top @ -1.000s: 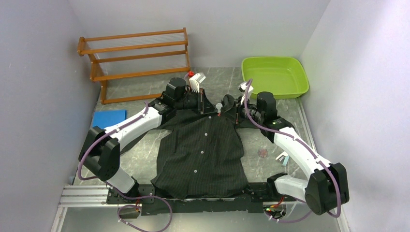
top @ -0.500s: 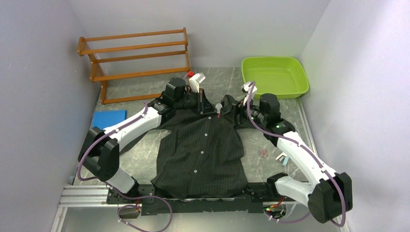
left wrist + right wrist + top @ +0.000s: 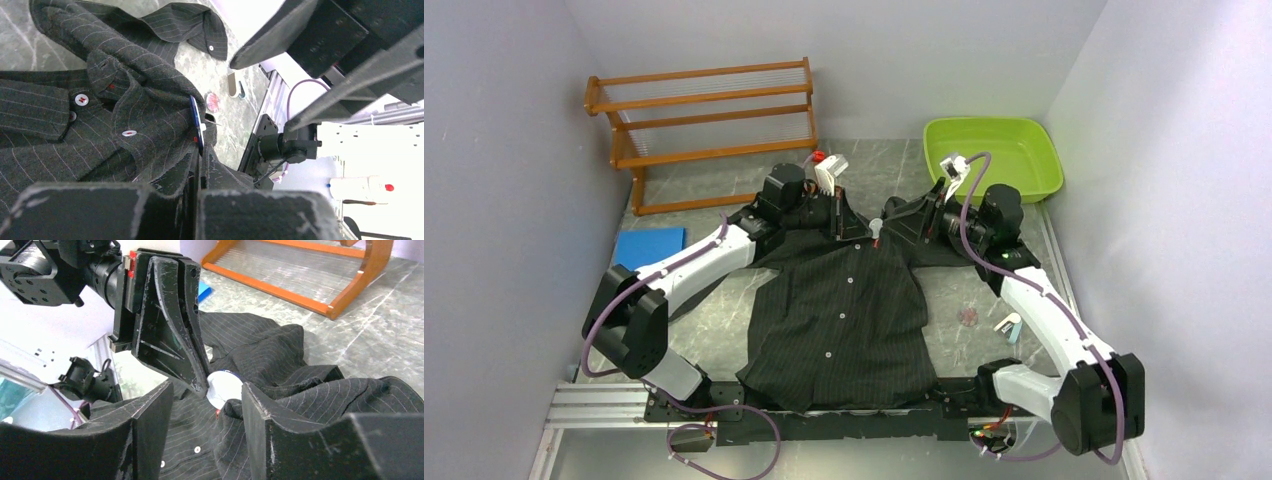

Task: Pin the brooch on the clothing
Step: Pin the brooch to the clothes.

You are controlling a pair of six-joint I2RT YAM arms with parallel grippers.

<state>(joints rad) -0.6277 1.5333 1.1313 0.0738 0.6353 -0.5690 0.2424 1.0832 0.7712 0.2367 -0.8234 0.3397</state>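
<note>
The clothing (image 3: 839, 310), a black pinstriped shirt with white buttons, lies spread on the table with its collar at the far end. My left gripper (image 3: 854, 225) is shut on the brooch (image 3: 876, 226), a round white disc with a blue rim, and holds it edge-on against the collar (image 3: 130, 100). In the right wrist view the brooch (image 3: 225, 388) shows just past the left fingertips (image 3: 200, 382). My right gripper (image 3: 911, 217) stands open just to the right of the brooch. It hangs over a raised fold of cloth (image 3: 232, 410) and grips nothing.
A wooden rack (image 3: 704, 130) stands at the back left and a green tub (image 3: 994, 155) at the back right. A blue pad (image 3: 649, 245) lies left of the shirt. A small pink piece (image 3: 968, 317) and a white-and-teal item (image 3: 1007, 324) lie to its right.
My right gripper has opened, let go of the collar cloth and drawn back up. The left gripper has kept still with the brooch.
</note>
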